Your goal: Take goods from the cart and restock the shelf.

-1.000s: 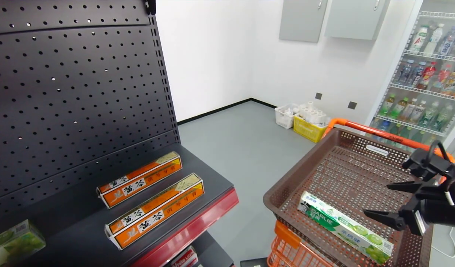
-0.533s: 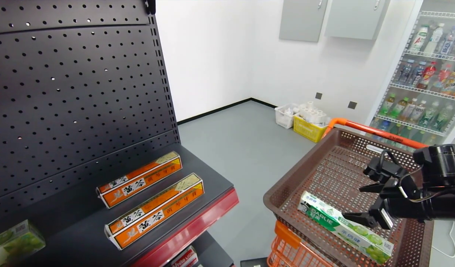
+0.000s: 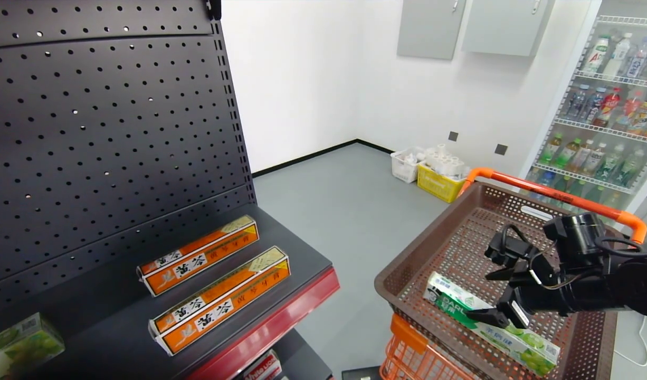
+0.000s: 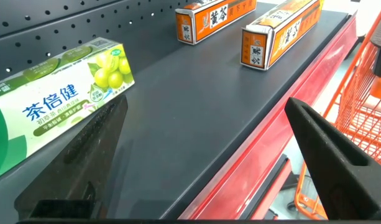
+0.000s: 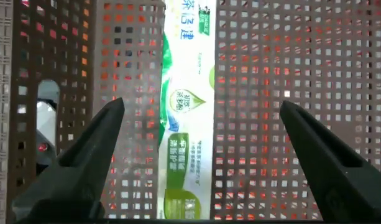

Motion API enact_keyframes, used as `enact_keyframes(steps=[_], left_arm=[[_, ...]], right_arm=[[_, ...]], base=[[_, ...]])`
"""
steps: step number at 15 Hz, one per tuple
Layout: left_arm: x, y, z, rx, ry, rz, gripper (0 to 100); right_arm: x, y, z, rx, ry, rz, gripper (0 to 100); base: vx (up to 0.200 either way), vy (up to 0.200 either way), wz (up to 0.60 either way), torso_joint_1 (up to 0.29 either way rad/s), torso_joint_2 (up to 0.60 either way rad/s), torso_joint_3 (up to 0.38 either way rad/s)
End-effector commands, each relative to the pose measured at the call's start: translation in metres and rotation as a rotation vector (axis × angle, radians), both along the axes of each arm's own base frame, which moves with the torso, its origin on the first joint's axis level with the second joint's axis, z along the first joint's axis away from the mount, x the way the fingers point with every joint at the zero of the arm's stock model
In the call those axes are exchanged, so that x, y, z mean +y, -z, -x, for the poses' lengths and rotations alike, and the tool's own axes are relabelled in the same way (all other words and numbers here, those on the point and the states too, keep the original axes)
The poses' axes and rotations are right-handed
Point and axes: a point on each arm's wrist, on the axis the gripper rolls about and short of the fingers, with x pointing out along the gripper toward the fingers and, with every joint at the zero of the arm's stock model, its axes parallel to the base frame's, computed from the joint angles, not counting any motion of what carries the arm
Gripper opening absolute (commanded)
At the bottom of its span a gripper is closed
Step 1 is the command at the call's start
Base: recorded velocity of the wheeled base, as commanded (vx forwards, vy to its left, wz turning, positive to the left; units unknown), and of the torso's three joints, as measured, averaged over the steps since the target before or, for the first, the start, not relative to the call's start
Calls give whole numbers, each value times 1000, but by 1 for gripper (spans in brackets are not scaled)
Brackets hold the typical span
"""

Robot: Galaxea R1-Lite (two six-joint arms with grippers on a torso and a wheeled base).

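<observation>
Over the cart's brown basket (image 3: 414, 248), your right gripper (image 3: 476, 294) hangs with its jaws spread wide and nothing between them. The green toothpaste box (image 3: 489, 322) lies flat on the basket floor near the front rim, just under the jaws.

Check the right wrist view. There the green toothpaste box (image 5: 187, 124) runs lengthwise through the gap, and its long axis crosses the line between the fingertips at a right angle. One finger stands on each side of its narrow width. That alignment looks right for a straight descent and a close across the short sides.

Your left gripper (image 4: 202, 106), jaws also apart, sits over the shelf (image 4: 178, 149) beside a second green box (image 4: 56, 102). It is well away from the cart, so the pick falls to your right arm.
</observation>
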Motion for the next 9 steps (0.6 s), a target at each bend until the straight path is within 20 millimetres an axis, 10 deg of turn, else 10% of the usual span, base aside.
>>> enact_keyframes(steps=[1,9], left_arm=[[0,0,0,-1,0,0,100],[0,0,0,-1,0,0,100]], right_arm=[[3,10,-6,21,-23,20,100],[3,23,-15,44,-22,58,100]], base=[[0,0,0,0,0,0],[0,0,0,0,0,0]])
